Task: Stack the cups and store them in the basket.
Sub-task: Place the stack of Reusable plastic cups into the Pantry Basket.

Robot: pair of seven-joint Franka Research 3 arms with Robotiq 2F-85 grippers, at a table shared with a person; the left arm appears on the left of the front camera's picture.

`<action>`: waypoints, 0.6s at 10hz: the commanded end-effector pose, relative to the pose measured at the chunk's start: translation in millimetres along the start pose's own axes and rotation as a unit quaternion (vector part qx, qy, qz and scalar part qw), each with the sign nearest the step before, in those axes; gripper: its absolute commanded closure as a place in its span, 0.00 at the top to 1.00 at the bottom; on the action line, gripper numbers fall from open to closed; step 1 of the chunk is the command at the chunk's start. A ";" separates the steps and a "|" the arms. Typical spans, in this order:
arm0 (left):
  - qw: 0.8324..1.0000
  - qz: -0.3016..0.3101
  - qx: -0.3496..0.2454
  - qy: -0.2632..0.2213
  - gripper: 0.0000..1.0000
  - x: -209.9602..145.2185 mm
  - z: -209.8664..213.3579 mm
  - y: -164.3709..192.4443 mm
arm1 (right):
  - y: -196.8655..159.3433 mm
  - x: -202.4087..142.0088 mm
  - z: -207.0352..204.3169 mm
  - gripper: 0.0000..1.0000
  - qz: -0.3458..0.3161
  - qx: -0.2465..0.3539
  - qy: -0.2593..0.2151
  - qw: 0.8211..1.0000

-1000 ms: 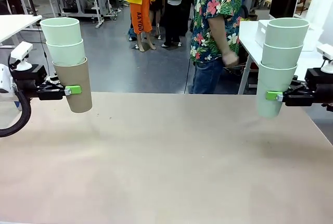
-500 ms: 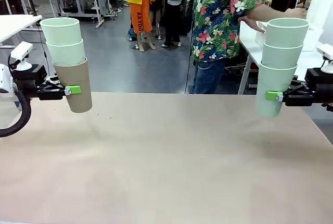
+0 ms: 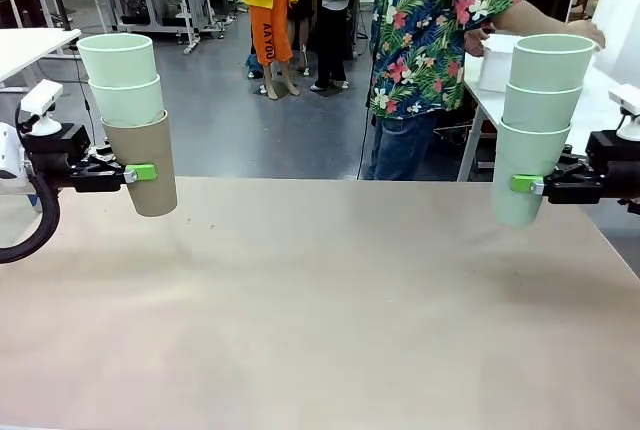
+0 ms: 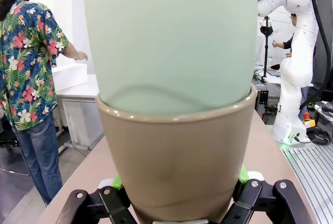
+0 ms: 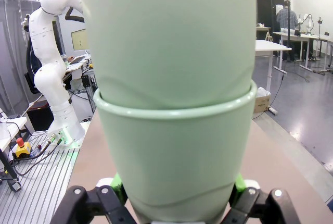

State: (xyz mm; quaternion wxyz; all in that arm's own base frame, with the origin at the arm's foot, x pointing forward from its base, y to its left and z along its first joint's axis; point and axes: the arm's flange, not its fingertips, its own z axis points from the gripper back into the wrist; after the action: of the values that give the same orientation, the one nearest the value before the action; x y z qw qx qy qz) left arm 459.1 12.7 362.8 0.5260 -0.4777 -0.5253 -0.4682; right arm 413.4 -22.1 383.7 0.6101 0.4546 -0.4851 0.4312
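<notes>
Close against the left wrist camera, the tan-brown tapered matte plastic tumbler (image 4: 177, 161) sits between the green pads (image 4: 117, 181) of the left gripper (image 4: 178, 203). The gripper is closed on the tumbler's lower wall, and a pale mint-green tumbler (image 4: 171, 36) is nested in its mouth. The right wrist view matches this: the right gripper (image 5: 177, 203) is clamped low on the bottom cup of an all-mint stack (image 5: 174, 146).

From the front, each stack proves three cups tall (the wrist views cut off the tops). The left stack (image 3: 130, 110) hangs at the picture's left and the right stack (image 3: 535, 120) at its right. Both are upright with their long axes vertical, mouths up and narrow bases down, well above the beige tabletop (image 3: 320, 300). Each gripper reaches in sideways at the level of the lowest cup, and the two are well apart.

Beyond the table, on a white side table, sits the white rectangular plastic basket (image 3: 495, 62), partly hidden behind the right stack. A person in a flowered shirt (image 3: 430, 30) has both hands at it. The left wrist view shows it too (image 4: 70, 75), seen side-on.
</notes>
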 end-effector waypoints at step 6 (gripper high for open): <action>1.000 -0.005 -0.001 -0.002 0.85 5.2 -0.8 0.3 | -0.5 3.6 0.1 0.85 0.006 0.000 -0.001 1.000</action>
State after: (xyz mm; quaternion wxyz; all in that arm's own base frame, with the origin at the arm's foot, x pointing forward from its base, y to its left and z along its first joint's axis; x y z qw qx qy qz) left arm 459.1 12.7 362.8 0.5260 -0.4777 -0.5253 -0.4682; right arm 413.4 -22.1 383.7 0.6101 0.4546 -0.4851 0.4312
